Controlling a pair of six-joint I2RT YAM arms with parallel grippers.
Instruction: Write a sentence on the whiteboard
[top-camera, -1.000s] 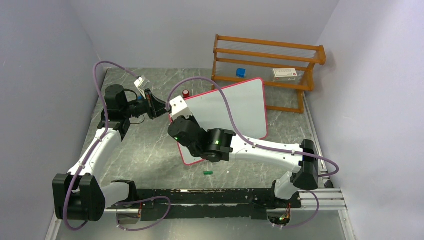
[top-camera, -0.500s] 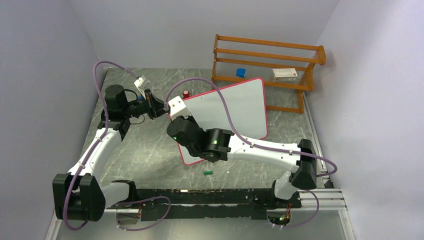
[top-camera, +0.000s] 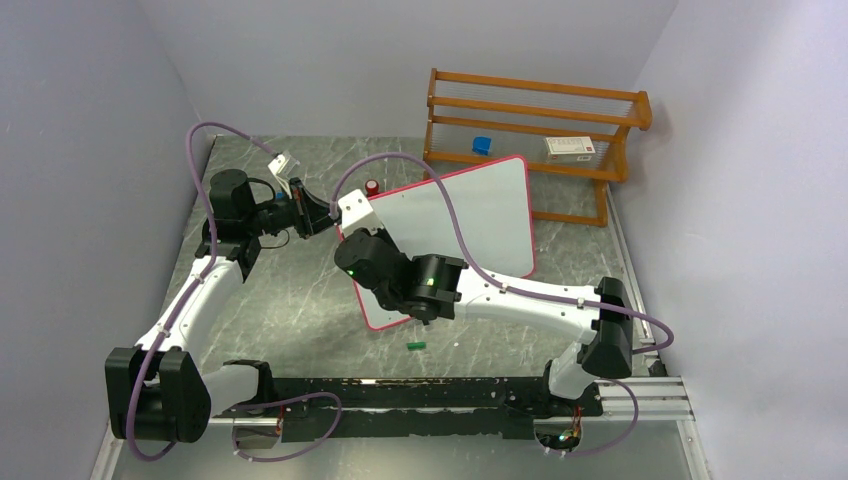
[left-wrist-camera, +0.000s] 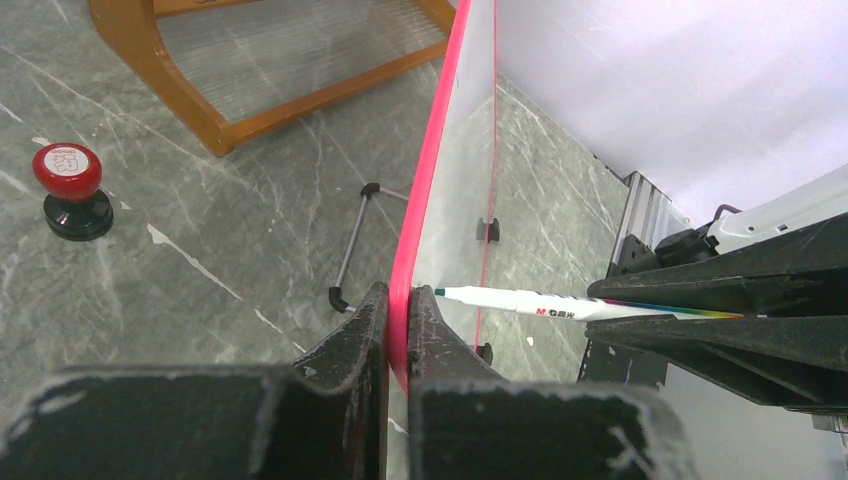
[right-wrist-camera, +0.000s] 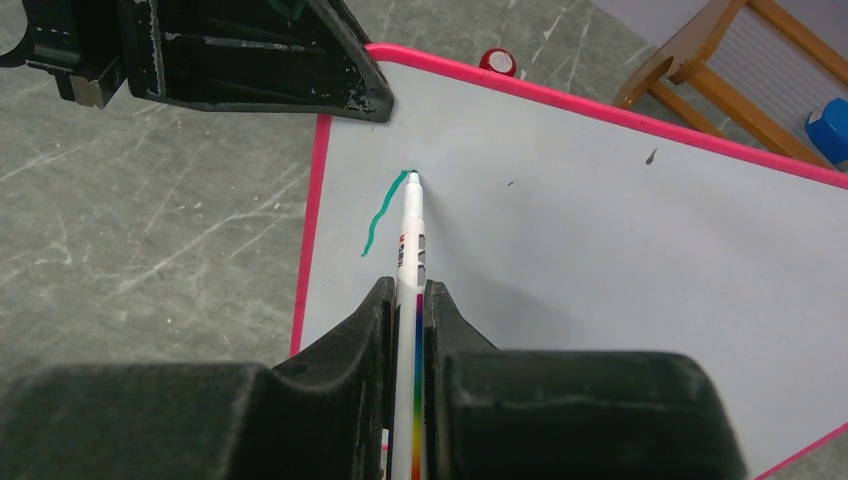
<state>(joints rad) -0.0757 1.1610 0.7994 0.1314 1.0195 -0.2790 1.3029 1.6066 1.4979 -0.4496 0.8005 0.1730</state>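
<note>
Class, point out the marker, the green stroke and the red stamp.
marker (right-wrist-camera: 409, 228): right wrist view, white barrel below the tip.
green stroke (right-wrist-camera: 379, 215): right wrist view, middle of the line.
red stamp (left-wrist-camera: 66, 170): left wrist view, its red top.

Wooden rack (top-camera: 540, 95) behind whiteboard (top-camera: 490, 215) — red stamp (top-camera: 372, 187) beside

Whiteboard (top-camera: 490, 210) ctr table (top-camera: 300, 300); rack (top-camera: 540, 111) behind it; stamp (top-camera: 372, 187) behind its L corner; pen cap (top-camera: 417, 346) in front.

The left arm (top-camera: 200, 290) reaches forward, the left claw (left-wrist-camera: 398, 300) clamped tight. The right arm (top-camera: 530, 300) stretches across leftward, the right claw (right-wrist-camera: 405, 295) pinched closed.
</note>
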